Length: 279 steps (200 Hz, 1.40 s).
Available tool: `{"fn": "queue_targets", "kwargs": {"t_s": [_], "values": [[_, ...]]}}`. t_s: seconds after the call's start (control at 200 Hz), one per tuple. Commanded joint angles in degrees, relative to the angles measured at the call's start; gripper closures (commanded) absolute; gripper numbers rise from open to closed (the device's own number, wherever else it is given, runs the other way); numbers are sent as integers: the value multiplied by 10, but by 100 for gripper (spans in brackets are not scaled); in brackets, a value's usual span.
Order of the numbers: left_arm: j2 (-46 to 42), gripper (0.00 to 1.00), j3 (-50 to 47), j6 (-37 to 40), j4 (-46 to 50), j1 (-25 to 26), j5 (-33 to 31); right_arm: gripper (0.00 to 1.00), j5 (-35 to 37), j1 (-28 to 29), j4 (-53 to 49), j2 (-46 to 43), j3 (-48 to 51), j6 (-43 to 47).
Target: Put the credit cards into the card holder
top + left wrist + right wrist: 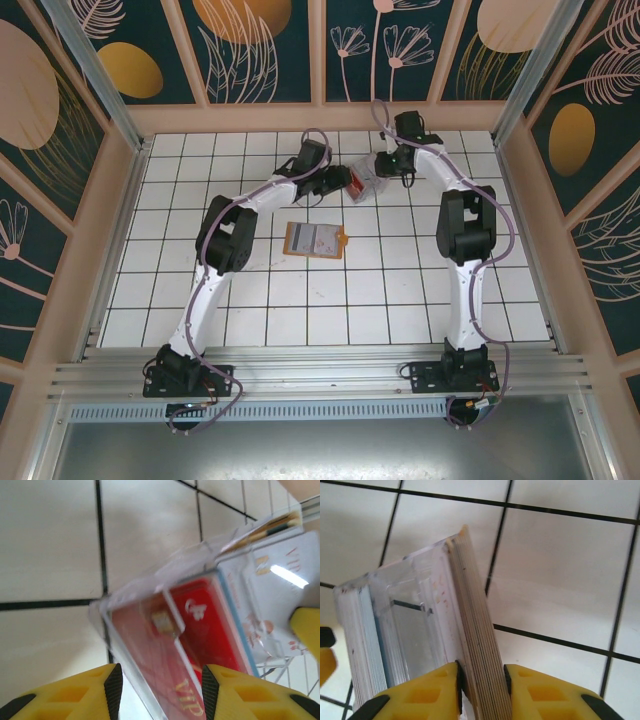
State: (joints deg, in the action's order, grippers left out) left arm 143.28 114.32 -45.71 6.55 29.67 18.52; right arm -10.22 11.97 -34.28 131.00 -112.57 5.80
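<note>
My right jaws pinch the credit cards (477, 640) edge-on, clear box (405, 625) tight alongside. Left jaws straddle the box corner, grip unclear; card holder (315, 240) well apart.

"VIP" on the red card (200, 630)

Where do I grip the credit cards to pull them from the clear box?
Pinch the credit cards across the stack's two flat faces, coming in edge-on toward the exposed thin edges; the stack stands on edge along the wall of the clear box, both faces reachable.
</note>
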Motion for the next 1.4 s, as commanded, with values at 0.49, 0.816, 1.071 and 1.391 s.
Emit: {"fn": "queue_targets", "kwargs": {"t_s": [0.49,0.816,1.071,1.391], "values": [[-181,52,-260,-11,-93,-15,-73,79,-139,59,-16,-10,64,72],[-154,52,-229,-7,-77,-22,-92,49,-46,64,19,-37,53,27],[-120,54,-222,-6,-75,-22,-89,47,4,72,13,-6,21,18],[-106,56,-243,-6,-78,-23,-94,47,41,70,29,-6,12,-7]]}}
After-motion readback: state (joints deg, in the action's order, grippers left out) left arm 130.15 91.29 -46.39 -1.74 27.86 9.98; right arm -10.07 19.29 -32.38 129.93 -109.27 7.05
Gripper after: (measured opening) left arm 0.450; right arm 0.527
